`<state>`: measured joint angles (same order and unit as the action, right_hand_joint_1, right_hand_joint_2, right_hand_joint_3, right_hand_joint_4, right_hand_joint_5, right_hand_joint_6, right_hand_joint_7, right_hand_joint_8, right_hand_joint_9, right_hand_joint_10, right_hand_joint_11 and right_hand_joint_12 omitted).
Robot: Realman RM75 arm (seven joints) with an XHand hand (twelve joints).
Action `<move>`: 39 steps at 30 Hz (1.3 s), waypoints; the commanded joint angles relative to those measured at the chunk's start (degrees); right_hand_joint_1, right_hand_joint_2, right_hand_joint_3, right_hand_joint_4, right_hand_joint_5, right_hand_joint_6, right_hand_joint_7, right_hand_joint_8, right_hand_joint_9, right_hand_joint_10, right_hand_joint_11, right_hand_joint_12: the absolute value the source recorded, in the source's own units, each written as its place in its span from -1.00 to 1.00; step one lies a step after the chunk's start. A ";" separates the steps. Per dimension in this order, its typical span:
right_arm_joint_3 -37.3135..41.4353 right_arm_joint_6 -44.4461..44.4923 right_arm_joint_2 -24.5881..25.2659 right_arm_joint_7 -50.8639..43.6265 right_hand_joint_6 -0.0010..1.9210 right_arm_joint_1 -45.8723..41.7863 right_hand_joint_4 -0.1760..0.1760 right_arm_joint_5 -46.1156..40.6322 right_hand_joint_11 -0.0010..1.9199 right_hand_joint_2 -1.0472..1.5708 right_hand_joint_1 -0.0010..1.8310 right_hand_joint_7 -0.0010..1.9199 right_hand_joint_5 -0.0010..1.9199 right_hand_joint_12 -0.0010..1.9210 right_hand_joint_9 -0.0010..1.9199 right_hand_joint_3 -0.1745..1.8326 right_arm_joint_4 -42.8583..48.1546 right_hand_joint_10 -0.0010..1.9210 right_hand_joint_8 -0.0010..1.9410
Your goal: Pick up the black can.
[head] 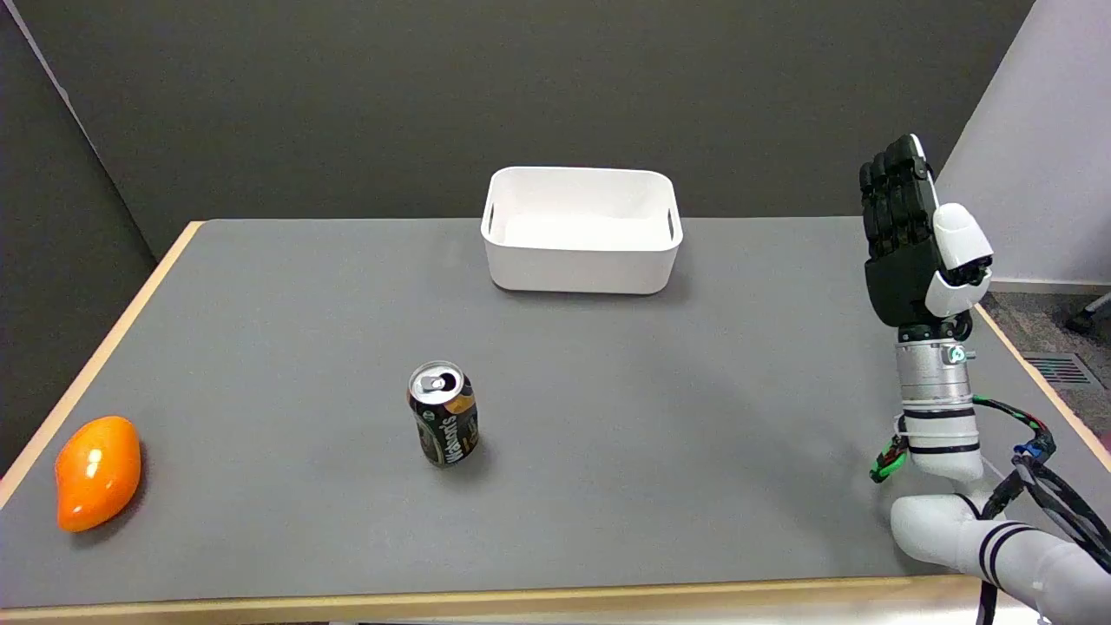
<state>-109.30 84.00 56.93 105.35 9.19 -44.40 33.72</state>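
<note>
At the lower left of the frame an orange fruit (97, 471) lies near the table's (260, 304) left edge. Left of centre, the black can (443, 414) stands upright on the grey top, its opened lid facing up. Above centre, toward the far edge, sits a white bin (581, 230). At the right, the right hand (916, 239) is raised over the table's right edge, fingers (894, 187) straight, side by side and pointing up, holding nothing. The can is well apart from them, far to their lower left.
</note>
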 commanded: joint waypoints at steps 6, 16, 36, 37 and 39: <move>0.38 0.36 -1.91 0.24 -0.90 -0.28 -0.78 4.28 -1.00 0.26 -0.72 -1.00 -0.99 -1.00 -1.00 0.10 -0.68 -1.00 -1.00; 1.49 -6.39 -3.88 -8.57 -0.90 2.12 -0.82 15.11 -1.00 0.25 -0.62 -1.00 -1.00 -1.00 -1.00 0.08 2.87 -1.00 -1.00; -5.30 -30.07 -0.84 -39.14 -0.66 3.60 -0.86 39.19 -1.00 0.29 -0.46 -0.86 -0.90 -0.58 -0.99 0.04 32.85 -0.56 -0.75; -6.17 -30.95 -0.77 -39.14 -0.65 3.44 -0.86 39.02 -1.00 0.29 -0.46 -0.85 -0.89 -0.55 -0.98 0.04 34.79 -0.55 -0.75; -7.47 -32.66 -0.73 -39.14 -0.65 3.38 -0.86 38.61 -1.00 0.29 -0.47 -0.84 -0.89 -0.51 -0.97 0.04 36.93 -0.54 -0.75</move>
<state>-109.84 65.32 54.27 80.13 11.60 -18.32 49.71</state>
